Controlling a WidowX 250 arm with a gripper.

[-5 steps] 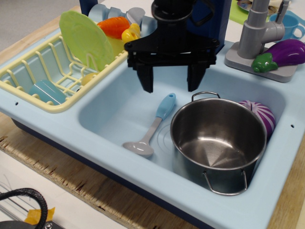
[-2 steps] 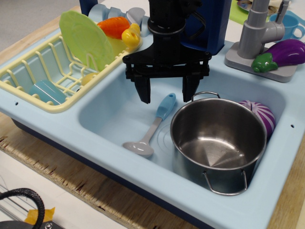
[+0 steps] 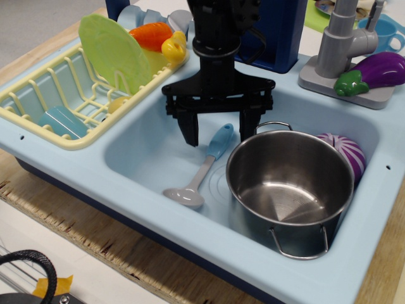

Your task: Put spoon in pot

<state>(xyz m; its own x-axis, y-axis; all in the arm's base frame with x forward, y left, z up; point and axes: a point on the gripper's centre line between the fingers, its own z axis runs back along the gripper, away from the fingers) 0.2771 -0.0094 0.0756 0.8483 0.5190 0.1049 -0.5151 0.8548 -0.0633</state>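
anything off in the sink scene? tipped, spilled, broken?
Nothing spilled or broken. The spoon lies flat on the sink floor beside the upright, empty pot. The open end effector hangs over the spoon's blue handle. Only oddity: a striped toy vegetable wedged between the pot and the sink wall.

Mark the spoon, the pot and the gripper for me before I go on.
spoon [image 3: 204,166]: main camera view, on the grey stem just below the blue handle.
pot [image 3: 253,166]: main camera view, on the left inner wall below the rim.
gripper [image 3: 219,128]: main camera view, midway between its open fingertips, above the spoon's handle.
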